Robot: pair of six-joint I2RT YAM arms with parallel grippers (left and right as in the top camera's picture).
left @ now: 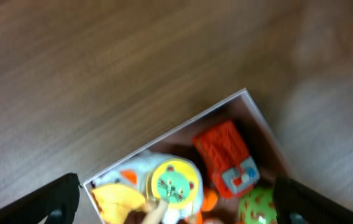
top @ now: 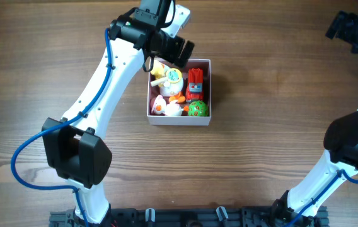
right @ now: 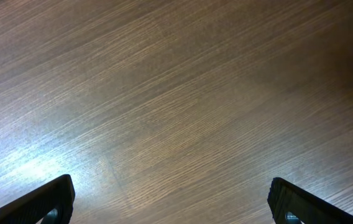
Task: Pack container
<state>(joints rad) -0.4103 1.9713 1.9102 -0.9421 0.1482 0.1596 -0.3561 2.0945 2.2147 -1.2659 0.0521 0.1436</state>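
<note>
Wrist views alone show both claws spread: left claw (left: 178, 202) seemingly above the blurred container (left: 168, 137), right claw (right: 171, 202) over table (right: 176, 93).

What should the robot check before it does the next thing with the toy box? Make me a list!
1. Left end effector open and empty: ok, its fingers are spread wide above the container.
2. Right end effector out of the way: ok, it is open over bare table, far from the container.
3. Red toy, green ball and yellow-faced toy inside the walls: ok.
4. Toys left outside the container: ok, none seen from overhead.
5. Toys sitting below the rim: cannot tell.
</note>
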